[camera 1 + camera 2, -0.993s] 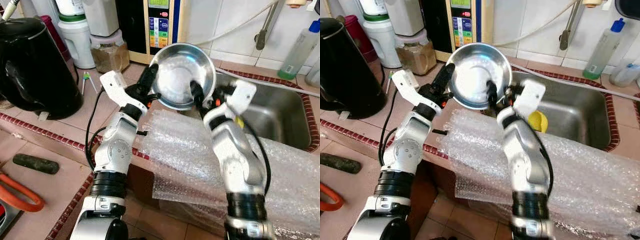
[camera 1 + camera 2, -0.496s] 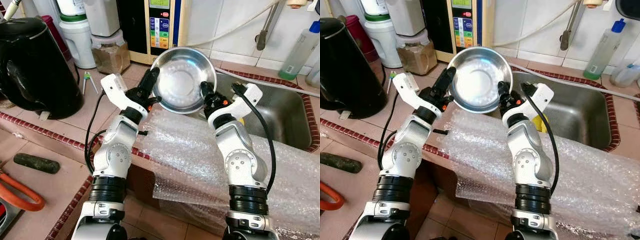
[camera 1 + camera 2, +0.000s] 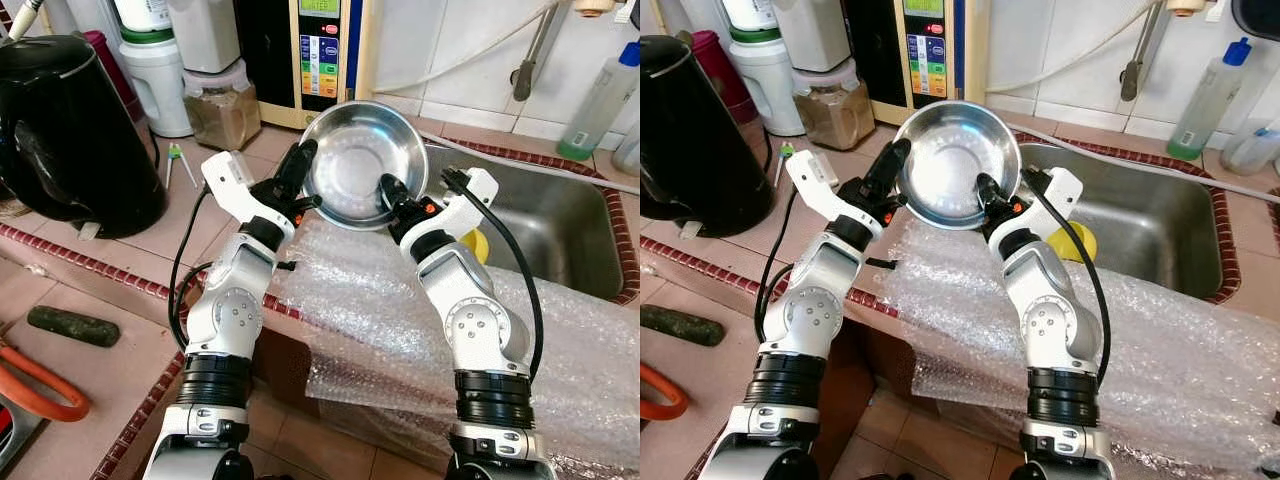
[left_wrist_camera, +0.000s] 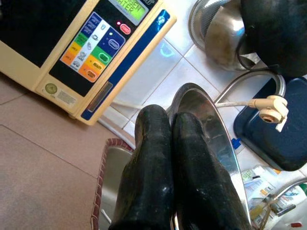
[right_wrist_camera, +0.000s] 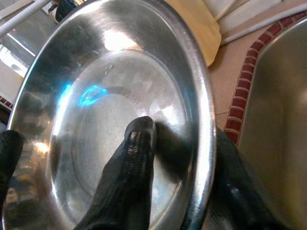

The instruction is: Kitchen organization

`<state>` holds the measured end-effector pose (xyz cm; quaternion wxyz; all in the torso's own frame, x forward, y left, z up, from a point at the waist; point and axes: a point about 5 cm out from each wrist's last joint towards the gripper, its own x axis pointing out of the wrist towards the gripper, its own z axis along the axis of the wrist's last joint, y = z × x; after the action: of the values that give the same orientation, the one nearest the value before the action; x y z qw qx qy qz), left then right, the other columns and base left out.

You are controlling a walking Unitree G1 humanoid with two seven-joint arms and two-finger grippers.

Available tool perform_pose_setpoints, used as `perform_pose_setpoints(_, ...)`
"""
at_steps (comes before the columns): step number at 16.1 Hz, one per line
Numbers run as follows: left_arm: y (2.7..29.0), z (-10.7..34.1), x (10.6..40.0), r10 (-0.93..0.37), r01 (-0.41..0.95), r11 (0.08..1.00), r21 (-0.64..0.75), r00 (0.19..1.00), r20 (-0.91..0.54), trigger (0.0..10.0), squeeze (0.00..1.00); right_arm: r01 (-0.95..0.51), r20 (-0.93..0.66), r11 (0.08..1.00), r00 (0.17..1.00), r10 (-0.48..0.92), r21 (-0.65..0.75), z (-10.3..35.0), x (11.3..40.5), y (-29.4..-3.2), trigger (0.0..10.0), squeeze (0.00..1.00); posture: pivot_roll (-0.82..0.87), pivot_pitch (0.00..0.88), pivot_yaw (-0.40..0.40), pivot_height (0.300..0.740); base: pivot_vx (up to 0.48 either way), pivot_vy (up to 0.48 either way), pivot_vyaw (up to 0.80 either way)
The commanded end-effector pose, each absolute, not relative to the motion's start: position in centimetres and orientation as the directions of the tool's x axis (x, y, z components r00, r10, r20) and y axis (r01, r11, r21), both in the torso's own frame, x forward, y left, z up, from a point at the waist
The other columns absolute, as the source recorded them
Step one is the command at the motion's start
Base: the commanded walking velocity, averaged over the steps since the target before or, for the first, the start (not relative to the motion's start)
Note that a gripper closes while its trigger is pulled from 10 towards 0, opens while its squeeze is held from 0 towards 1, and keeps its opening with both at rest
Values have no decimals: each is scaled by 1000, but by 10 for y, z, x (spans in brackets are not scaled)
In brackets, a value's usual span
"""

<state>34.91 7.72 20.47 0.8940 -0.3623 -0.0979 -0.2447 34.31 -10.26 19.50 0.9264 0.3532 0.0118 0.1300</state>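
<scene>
Near the upper centre of the frame, both hands hold a shiny steel bowl [image 3: 363, 165] tilted up on edge, its hollow facing the camera, above the tiled bench [image 3: 150, 235] just left of the sink [image 3: 555, 225]. The left hand [image 3: 298, 172] pinches the bowl's left rim between its closed fingers. The right hand [image 3: 392, 195] grips the lower right rim, one finger [image 5: 127, 177] inside the bowl, the other behind. Bubble wrap [image 3: 370, 310] lies below.
</scene>
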Motion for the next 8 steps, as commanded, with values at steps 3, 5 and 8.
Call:
perform_pose_setpoints(3,62,210,343,-381,543,564,-622,839,387,0,0,-278,69,681,946,318,677,200,345,-88,0,0,-6,51,47,740,0,0,0)
perform_pose_setpoints(5,65,208,343,-380,536,578,-616,844,378,0,0,-262,62,673,950,306,692,199,346,-88,0,0,-2,52,48,740,0,0,0)
perform_pose_setpoints(8,70,205,344,-375,522,599,-608,853,363,0,0,-174,1,654,967,255,736,189,349,-96,0,0,4,52,50,740,0,0,0)
